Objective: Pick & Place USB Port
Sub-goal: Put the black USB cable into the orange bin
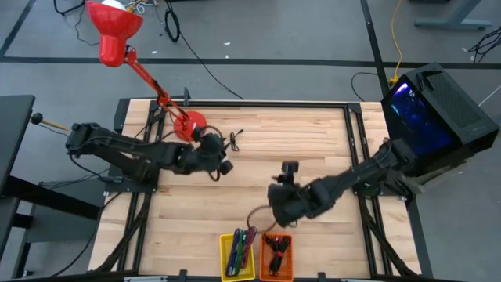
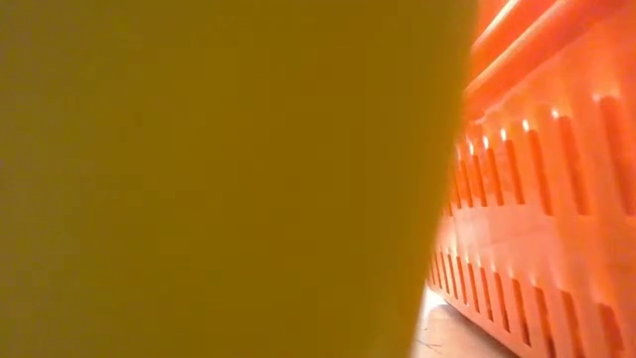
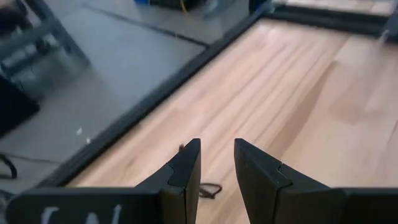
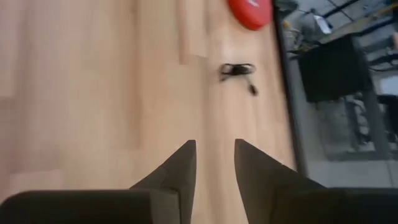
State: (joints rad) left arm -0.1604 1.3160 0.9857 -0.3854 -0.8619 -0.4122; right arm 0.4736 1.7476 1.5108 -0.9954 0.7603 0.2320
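A small black USB cable lies coiled on the wooden table near the far edge, next to the red lamp base. The right wrist view shows this cable ahead of the fingers. My left gripper hovers just near-left of the cable, open by a narrow gap and holding nothing. A thin dark bit of cord lies on the wood beyond its fingers. My right gripper hangs over the table's middle, pointing toward the cable, and it is open and empty as well.
A yellow bin with coloured cables and an orange bin with black cables stand at the near edge. Their walls fill the low view. A red desk lamp leans over the far left corner. A black computer case stands at the right.
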